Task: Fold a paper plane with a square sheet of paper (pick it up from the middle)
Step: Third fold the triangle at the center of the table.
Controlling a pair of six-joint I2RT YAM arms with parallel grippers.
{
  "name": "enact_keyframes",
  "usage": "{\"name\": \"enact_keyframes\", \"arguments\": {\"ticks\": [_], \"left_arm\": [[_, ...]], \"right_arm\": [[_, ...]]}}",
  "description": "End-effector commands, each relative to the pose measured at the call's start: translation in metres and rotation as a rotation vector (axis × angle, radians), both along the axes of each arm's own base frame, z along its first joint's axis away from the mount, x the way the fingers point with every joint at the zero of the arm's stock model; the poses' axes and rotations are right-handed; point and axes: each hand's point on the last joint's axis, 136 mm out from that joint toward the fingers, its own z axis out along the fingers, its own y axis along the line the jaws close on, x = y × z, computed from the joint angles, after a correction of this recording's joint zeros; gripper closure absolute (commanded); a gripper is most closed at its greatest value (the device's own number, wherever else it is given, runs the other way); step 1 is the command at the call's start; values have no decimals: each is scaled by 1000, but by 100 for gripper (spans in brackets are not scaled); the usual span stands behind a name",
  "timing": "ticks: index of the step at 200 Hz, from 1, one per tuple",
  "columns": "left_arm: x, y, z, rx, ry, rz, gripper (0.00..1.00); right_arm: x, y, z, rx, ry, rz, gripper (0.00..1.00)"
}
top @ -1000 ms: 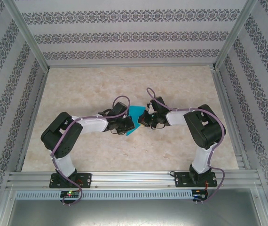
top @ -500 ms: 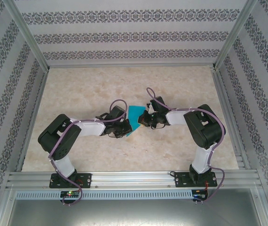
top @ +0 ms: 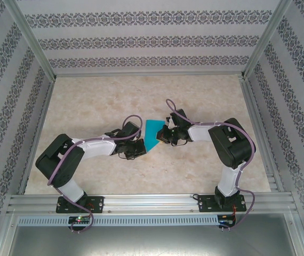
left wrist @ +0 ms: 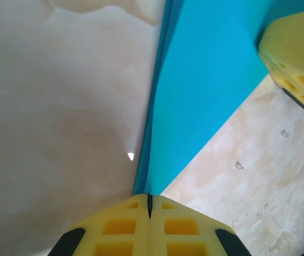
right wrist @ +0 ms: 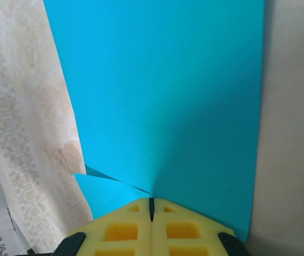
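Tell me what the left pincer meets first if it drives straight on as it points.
The folded teal-blue paper sheet it pinches, running straight ahead; beyond that, probably the right pincer, slightly off to the right, though depth is unclear.

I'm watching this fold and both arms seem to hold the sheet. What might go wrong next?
Both the left gripper and the right gripper are shut on the paper; pulling apart could tear it. The left gripper pinches only a narrow tip, so the paper might slip free. A loose layer sticks out beside the right gripper, so the next crease may land crooked.
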Motion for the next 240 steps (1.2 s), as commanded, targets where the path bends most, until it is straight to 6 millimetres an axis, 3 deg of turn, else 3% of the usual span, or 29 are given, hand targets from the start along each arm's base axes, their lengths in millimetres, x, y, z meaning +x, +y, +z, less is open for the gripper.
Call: {"name": "enact_keyframes", "arguments": {"ticks": [1,29,92,147,179,207,240], "left_arm": [[11,-11,30,-29,-124,-47,96],[31,-28,51,-88,-217,-64,95],[43,-45,18,-109,-161,-60,98],[20,-27,-21,-41,-58,-50,100],[-2,-21,-33,-40,6,-91,100],[-25,-4,-43,20,65,-124,100],[-46,5,-42,29,95,-183,100]], "right_arm": [[-26,-28,-47,-173,127,-17,100],[-27,-30,-47,-183,130,-17,100],[-31,-33,-51,-203,147,-12,100],[-31,-35,-52,-217,152,-10,100],[-34,-38,-56,-241,168,-8,100],[-34,-42,-58,-265,175,-11,100],[-35,-46,-61,-279,182,-16,100]]}}
